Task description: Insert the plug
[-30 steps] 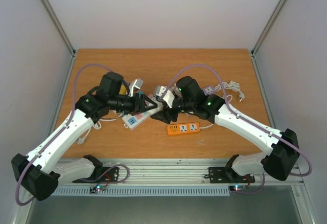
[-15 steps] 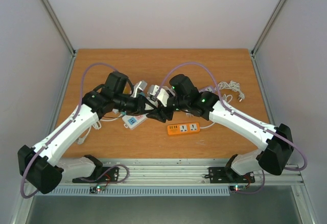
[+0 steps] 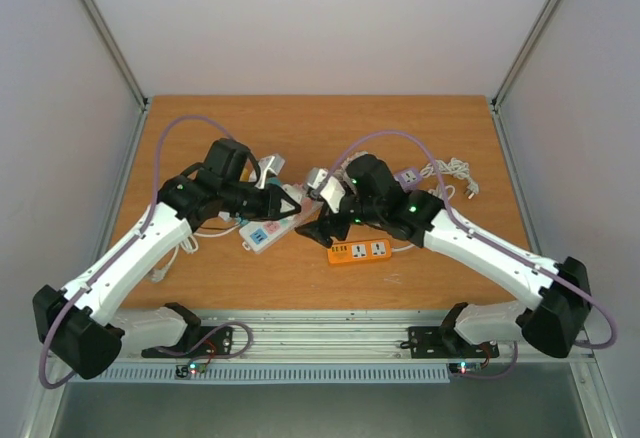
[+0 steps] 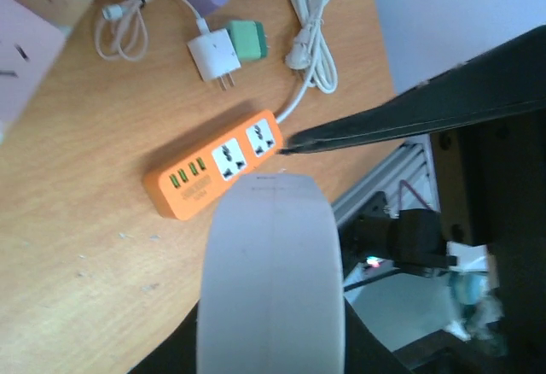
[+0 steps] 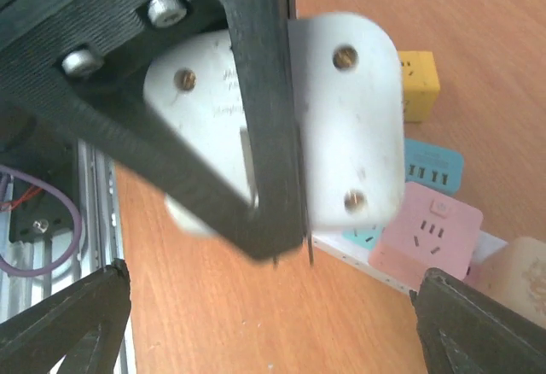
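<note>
The rounded white plug (image 5: 350,118), brass screws in its face, sits clamped in the left tool (image 3: 292,198) above the table (image 5: 512,67), beside the pink-and-teal socket strip (image 5: 431,233).

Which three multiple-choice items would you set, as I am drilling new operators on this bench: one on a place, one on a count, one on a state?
1. The orange power strip lies:
A) at the far edge
B) beside the right gripper
C) under the left arm's base

2. Its large sockets number:
A) two
B) four
C) six

3. The left gripper is:
A) open and empty
B) shut on a cable
C) shut on the white plug

Answers:
1 B, the top view shows the strip next to that gripper.
2 A, the left wrist view shows two white socket faces.
3 C, the right wrist view shows it clamped across the plug.
</note>
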`<state>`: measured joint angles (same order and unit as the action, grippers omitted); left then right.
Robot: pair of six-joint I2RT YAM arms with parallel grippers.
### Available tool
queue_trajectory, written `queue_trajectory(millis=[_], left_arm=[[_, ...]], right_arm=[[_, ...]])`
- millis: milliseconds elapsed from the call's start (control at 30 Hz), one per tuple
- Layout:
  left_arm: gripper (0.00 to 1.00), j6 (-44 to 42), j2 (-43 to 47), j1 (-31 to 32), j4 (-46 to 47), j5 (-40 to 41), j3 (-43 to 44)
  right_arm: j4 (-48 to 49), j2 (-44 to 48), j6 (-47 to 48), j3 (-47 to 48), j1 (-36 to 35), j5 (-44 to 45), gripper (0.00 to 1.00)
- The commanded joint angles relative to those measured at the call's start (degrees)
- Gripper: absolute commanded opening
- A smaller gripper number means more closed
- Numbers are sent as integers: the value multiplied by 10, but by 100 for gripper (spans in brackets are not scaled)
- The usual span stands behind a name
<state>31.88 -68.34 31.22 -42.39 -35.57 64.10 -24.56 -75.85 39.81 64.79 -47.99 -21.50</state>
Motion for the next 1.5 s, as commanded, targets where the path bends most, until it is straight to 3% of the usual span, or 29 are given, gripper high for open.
queue_trajectory(millis=[0, 133, 300, 467, 833, 1133, 1467], left_arm=[[1, -105, -1, 1, -23, 66, 39], [0, -188, -35, 1, -44, 86, 68], [0, -286, -106, 1, -68, 87, 106], [0, -314, -184, 1, -78, 102, 155], [0, -374, -318, -23, -134, 177, 230], [0, -363, -326, -31, -93, 176, 196], [0, -375, -334, -33, -78, 176, 181]], right_arm=[[55, 70, -75, -45, 21, 19, 91], [87, 114, -189, -93, 65, 79, 91], [58, 148, -332, -128, 110, 134, 91], [27, 173, -388, -158, 120, 177, 91], [16, 182, -425, -195, 126, 167, 91], [58, 165, -383, -195, 126, 83, 91], [64, 162, -389, -197, 126, 77, 91]])
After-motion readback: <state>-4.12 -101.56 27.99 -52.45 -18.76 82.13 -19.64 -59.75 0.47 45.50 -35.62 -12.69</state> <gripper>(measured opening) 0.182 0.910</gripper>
